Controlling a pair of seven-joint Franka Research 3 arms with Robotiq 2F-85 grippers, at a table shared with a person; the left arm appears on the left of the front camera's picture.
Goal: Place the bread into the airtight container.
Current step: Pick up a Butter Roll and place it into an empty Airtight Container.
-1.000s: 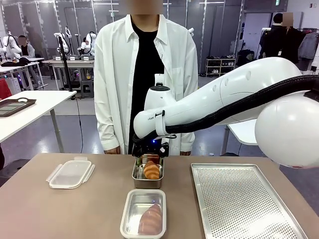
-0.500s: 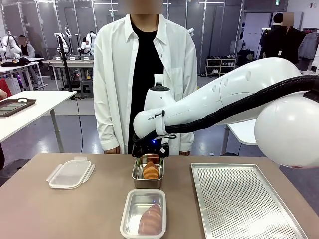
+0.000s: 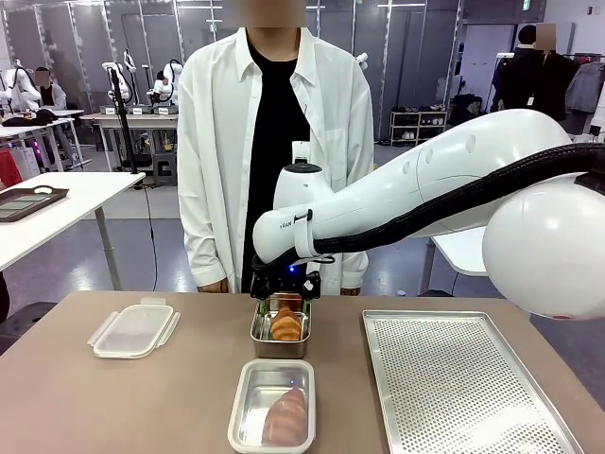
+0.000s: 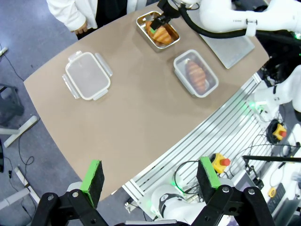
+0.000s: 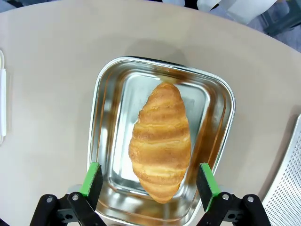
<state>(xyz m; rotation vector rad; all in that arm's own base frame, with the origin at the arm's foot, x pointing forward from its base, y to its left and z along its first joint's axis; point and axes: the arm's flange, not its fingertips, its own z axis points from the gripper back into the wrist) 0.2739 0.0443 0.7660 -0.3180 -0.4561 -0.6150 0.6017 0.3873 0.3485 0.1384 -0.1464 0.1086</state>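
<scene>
Now both steel tins (image 3: 281, 330) (image 3: 272, 405) hold one croissant (image 5: 161, 141) each.

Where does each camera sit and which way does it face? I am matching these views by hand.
Front view: fixed between the arms, facing the person across the table; the right arm reaches to the far steel tin.
Left wrist view: high above the table, looking down past the open left pincer.
Right wrist view: straight down on the croissant, between the open right pincer fingers.
All three share the far steel tin with the croissant.
</scene>
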